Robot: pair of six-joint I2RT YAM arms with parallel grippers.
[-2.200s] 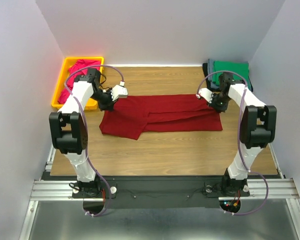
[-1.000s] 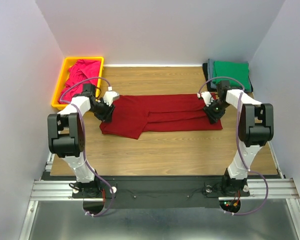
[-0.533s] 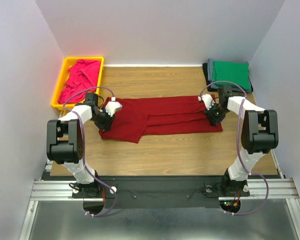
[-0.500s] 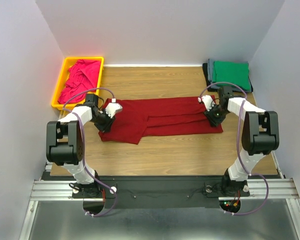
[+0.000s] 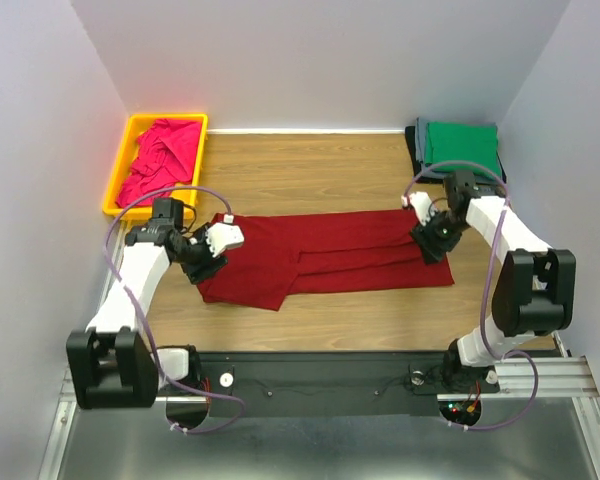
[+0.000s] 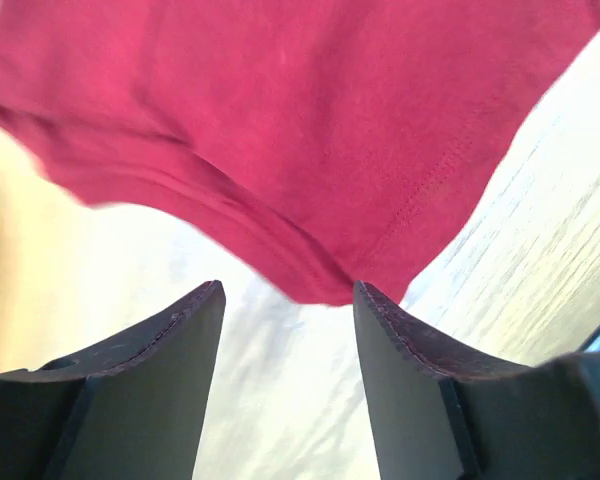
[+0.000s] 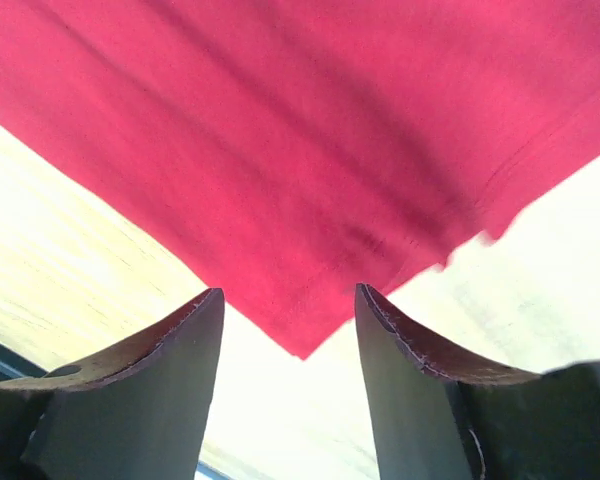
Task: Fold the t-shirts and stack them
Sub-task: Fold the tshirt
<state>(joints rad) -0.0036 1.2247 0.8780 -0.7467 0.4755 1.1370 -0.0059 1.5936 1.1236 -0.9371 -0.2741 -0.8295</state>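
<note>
A large dark red t-shirt (image 5: 325,252) lies spread lengthwise across the table's middle, folded into a long band. My left gripper (image 5: 206,262) stands open at its left end. In the left wrist view the shirt's hem (image 6: 280,130) ends just past my open left gripper (image 6: 288,300), with bare wood between the fingers. My right gripper (image 5: 432,240) is open over the shirt's right end. In the right wrist view a corner of the red cloth (image 7: 310,150) points down between the tips of my open right gripper (image 7: 290,300), unpinched.
A yellow bin (image 5: 130,130) at the back left holds a crumpled magenta-pink t-shirt (image 5: 162,158). At the back right a folded green t-shirt (image 5: 462,148) tops a stack with darker cloth (image 5: 416,138) under it. Walls close in left, right and behind.
Both grippers have opened and let go of the red shirt's ends. The shirt now lies a little nearer the front edge, and the left arm has swung out to the left.
</note>
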